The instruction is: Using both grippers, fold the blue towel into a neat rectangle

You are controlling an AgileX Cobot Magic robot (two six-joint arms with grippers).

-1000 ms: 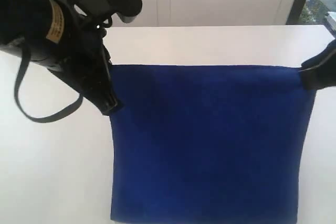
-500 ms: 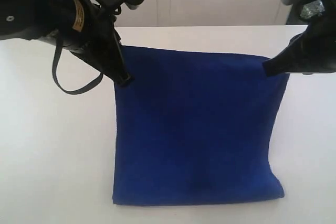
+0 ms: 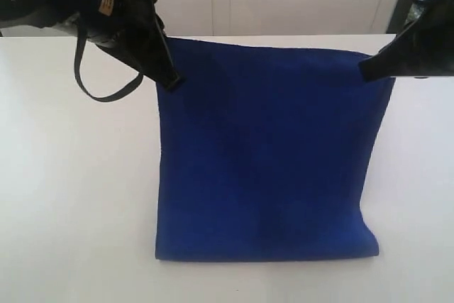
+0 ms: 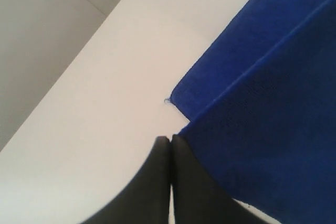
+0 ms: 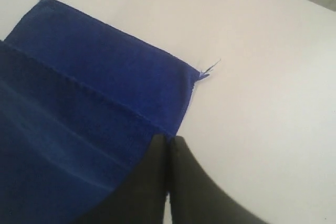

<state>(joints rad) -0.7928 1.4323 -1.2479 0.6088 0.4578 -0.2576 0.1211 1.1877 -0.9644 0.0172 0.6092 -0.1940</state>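
The deep royal-blue terry towel [image 3: 269, 154], a soft rectangle of cloth, fills the middle of the exterior view. It is doubled over, with a fold line near the lower edge of the frame, resting on the white desk [image 3: 71, 196]. Its upper layer slopes up from that fold to a free edge across the top of the frame, raised off the desk.

The left gripper [image 3: 169, 81], black with paired fingers, is pressed together on the upper-left corner of this edge. The right gripper [image 3: 369, 70] pinches the upper-right corner the same way. Holding both corners level keeps the edge taut, so it can likely be laid square over the layer beneath.

The wrist views show that under layer flat on the desk just past each gripper [image 4: 170, 145] [image 5: 168, 142], with a loose thread [image 5: 210, 68] at one corner.

The towel's long axis appears to run from the top to the bottom of the frame, so this fold would halve its length. The held edge runs left to right.
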